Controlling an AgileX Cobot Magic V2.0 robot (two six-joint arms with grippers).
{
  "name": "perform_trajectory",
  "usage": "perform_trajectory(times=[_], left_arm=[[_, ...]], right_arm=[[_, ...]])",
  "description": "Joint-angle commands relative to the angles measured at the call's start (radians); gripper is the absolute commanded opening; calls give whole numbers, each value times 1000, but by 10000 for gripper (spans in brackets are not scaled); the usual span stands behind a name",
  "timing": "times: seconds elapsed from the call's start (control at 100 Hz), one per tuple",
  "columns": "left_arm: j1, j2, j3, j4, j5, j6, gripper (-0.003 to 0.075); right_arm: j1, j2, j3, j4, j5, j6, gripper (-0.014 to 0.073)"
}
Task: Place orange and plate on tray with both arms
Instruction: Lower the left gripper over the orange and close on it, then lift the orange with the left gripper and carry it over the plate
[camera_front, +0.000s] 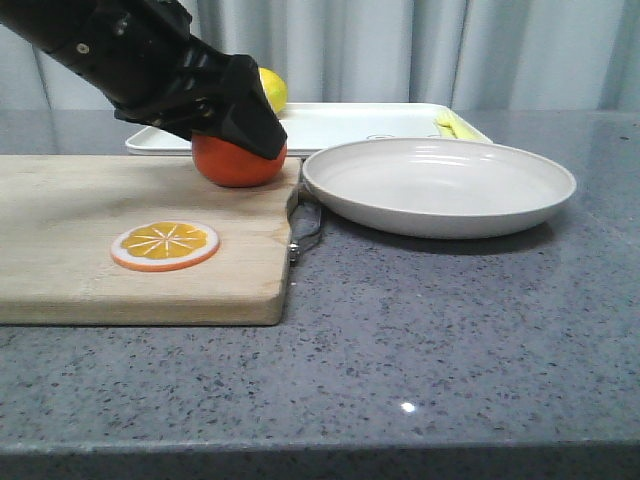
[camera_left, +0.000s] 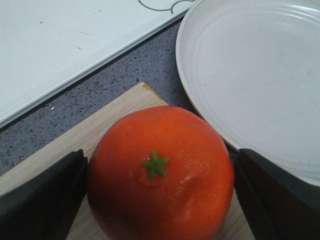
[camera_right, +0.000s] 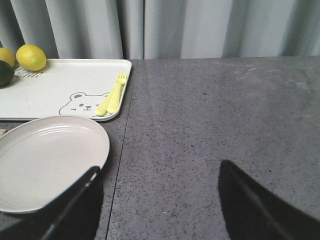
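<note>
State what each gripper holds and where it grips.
The left gripper has its fingers against the orange at its two sides, on the cutting board. The right gripper is open, holding nothing.

No readable text; tray (camera_right: 60, 85) lettering too small to read.

1. Your left arm's gripper (camera_front: 243, 135) comes in from the upper left of the frame and sits down over the orange (camera_front: 238, 163), covering its top.
2. You can see the orange resting on the far right corner of the wooden cutting board (camera_front: 140, 250), which fills the left half of the frame.
3. An orange slice disc (camera_front: 165, 245) lies flat on the board, toward the lower left of the orange.
4. The plate (camera_front: 438, 185) sits right of centre on the grey counter (camera_front: 450, 340), its rim just beside the board's metal handle (camera_front: 306, 226).
5. Behind both, at upper centre, you see the tray (camera_front: 350, 125), with a lemon (camera_front: 272, 89) showing behind the gripper and a yellow utensil (camera_front: 452, 125) at its right end.
6. Your right gripper is out of frame.
</note>
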Motion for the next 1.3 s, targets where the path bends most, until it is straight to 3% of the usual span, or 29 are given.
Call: perform_trajectory(times=[0.0,0.38,0.67,0.79,1.29], left_arm=[[-8,-37,-33,-32,-24,-10,568],[-8,-37,-33,-32,-28,-10,556],[-8,-37,-33,-32,-28,-10,311],[-8,-37,-33,-32,-21,-10,244],[-15,-128,-35,-102,15,-10,241]], right_arm=[[2,17,-33,0,-80,1,500],[2,17,-33,0,-80,1,500],[2,17,-33,0,-80,1,500],[2,17,-33,0,-80,1,500],[2,17,-33,0,-112,1,500]])
